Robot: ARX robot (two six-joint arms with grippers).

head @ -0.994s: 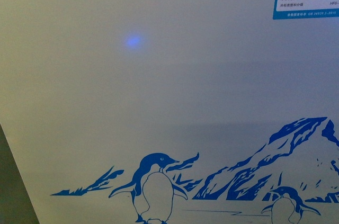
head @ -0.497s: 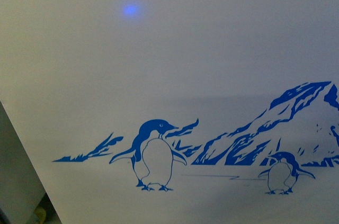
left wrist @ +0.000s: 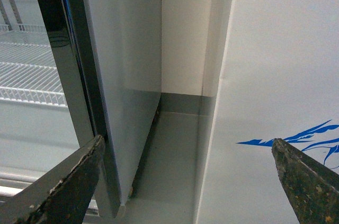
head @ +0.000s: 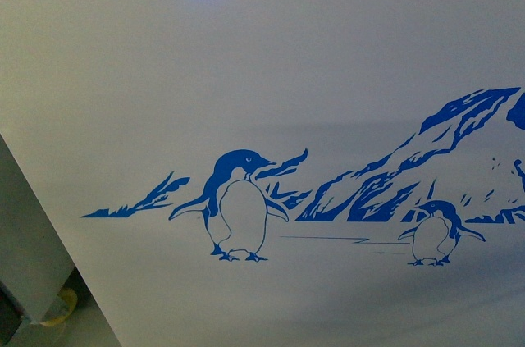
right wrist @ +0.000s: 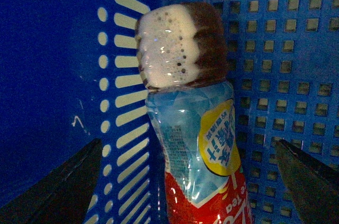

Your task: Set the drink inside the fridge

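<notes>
Between right fingers (right wrist: 58, 192): one bottle (right wrist: 186, 113), standing free, touched by neither pad. Right gripper (right wrist: 188, 143): spread wide, a finger either side of the bottle, nothing grasped. Bottle: clear plastic, glossy wrap in pale blue, yellow and red, brown drink with froth showing at its bare rounded end; whether that end is cap or base cannot be told. Location: inside blue crate (right wrist: 296, 49), close against the slotted corner; not yet in the fridge. Handling, as judged: filled, so fairly weighty for its size and liable to slosh, as the froth suggests; walls stiff enough while full but able to give under a hard squeeze; film smooth and likely slippery. Recommended hold: across the labelled body, below the bare end, where the sides run straighter; firm, not crushing; avoid the rounded end, which would probably slide out. Caution: crate wall lies just beside one side of the bottle, leaving little room for that finger. Left gripper (left wrist: 188, 142): likewise spread, empty, fingers dark and worn. Beyond it: fridge (left wrist: 280, 65), white side with blue decal (head: 238, 207) of penguins and mountains; grey cabinet (left wrist: 32, 65) with wire shelves near by; a strip of floor (left wrist: 169, 160) between the two. Fridge lids: not in view.
</notes>
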